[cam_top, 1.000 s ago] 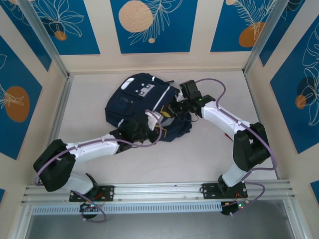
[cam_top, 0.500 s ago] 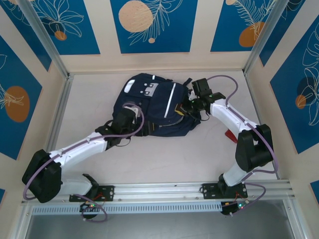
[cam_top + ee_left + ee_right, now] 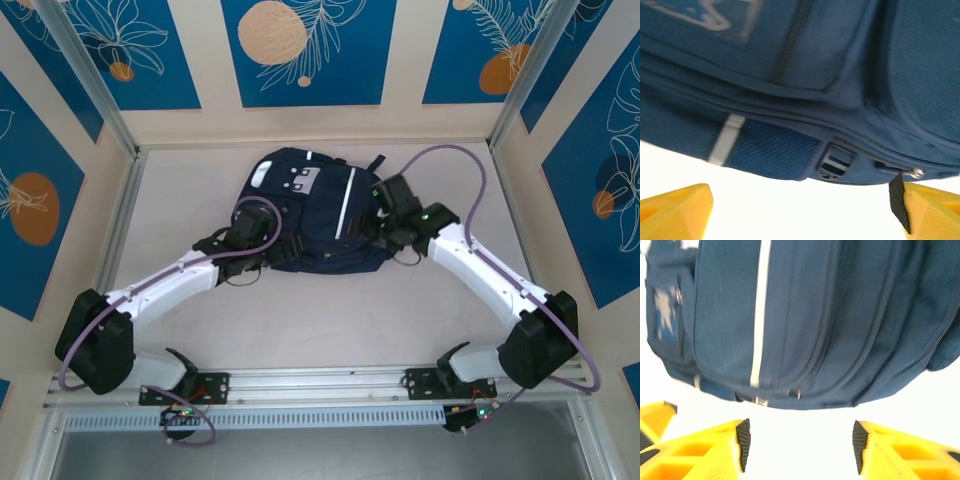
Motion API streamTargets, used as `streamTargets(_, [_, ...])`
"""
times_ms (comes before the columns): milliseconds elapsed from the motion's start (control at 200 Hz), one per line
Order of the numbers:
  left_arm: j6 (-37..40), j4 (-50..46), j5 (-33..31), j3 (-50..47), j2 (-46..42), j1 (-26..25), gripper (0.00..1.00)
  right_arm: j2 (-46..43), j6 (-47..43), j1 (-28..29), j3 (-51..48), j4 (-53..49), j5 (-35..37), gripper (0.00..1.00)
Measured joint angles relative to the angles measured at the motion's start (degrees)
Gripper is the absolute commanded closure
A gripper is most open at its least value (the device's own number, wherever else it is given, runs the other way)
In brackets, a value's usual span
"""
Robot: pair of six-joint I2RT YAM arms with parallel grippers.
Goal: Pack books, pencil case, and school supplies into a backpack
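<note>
A large dark navy fabric backpack (image 3: 318, 225) lies flat on the pale counter (image 3: 400, 310), toward its far middle, between the two arms. Thin white stripes (image 3: 347, 190) run down its front, and a light grey patch (image 3: 296, 180) with small dark buckles sits near its top. Any marks on that patch are too small to read. From the left wrist, a zip line (image 3: 790, 45), a black plastic buckle (image 3: 832, 162) and a metal zip pull (image 3: 915, 173) show along the backpack's edge. The left fingers (image 3: 675, 207) are spread wide and released, just short of that edge, with bare counter between them. The right fingers (image 3: 705, 452) are likewise parted and grasp nothing, facing the backpack's striped side.
</note>
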Motion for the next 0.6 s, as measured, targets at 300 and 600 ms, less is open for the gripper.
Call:
streamTargets(300, [-1.64, -4.76, -0.50, -1.09, -2.75, 6.54, 0.03, 12.72, 7.17, 17.70, -1.09, -0.52, 12.46, 0.53])
streamTargets(600, [-2.82, -5.68, 2.73, -1.79, -4.42, 8.17, 0.03, 24.22, 8.70, 18.58, 4.00, 4.81, 18.82, 0.62])
